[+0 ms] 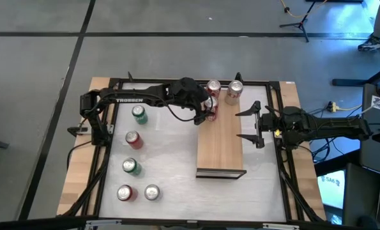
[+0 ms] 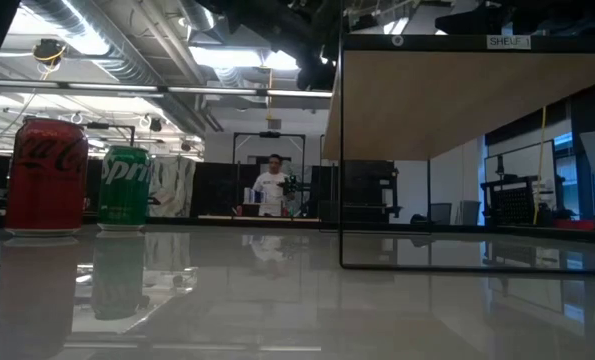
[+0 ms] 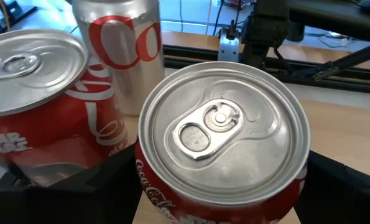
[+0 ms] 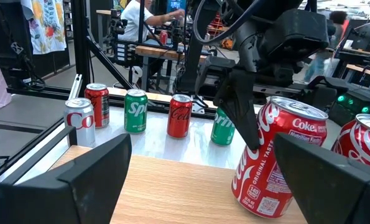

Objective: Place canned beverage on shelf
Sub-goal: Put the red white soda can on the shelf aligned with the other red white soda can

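From above, my left gripper (image 1: 208, 110) reaches over the far end of the shelf (image 1: 220, 144), its fingers clasping a red cola can (image 1: 210, 114). Just beyond it stand a second red can (image 1: 213, 87) and a silver can (image 1: 234, 91). My right gripper (image 1: 253, 124) waits spread wide beside the shelf.

At table level, the shelf (image 2: 457, 95) hangs overhead; a red can (image 2: 46, 176) and a green can (image 2: 125, 186) stand on the table.

My left wrist camera looks down onto the held can's lid (image 3: 223, 134).

My right wrist camera shows the held can (image 4: 277, 155) tilted on the wood, a dark finger (image 4: 239, 112) against it.
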### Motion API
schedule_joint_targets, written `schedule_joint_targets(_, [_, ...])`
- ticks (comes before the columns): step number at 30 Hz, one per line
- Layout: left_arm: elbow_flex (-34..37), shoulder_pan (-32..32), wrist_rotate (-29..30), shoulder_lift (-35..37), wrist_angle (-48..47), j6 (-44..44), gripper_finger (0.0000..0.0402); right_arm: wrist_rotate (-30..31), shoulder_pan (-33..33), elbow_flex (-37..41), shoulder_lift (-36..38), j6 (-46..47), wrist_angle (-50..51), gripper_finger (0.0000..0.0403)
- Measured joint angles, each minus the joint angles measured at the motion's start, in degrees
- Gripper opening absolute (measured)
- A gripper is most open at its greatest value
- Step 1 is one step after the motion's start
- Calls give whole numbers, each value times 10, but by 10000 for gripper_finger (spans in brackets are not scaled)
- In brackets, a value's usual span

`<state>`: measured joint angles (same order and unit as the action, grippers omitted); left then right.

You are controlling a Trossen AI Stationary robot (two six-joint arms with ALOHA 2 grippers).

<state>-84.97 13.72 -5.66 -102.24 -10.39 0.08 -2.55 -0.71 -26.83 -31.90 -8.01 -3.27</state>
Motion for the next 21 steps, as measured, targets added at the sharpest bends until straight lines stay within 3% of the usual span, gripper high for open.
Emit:
schedule_joint_targets(9, [0, -11, 4, 0, 2, 20, 325, 0, 0, 0, 0, 0, 0, 386])
schedule_joint_targets(21, [-1, -11, 32, 2, 4, 20, 398, 0, 0, 0, 0, 0, 0, 386])
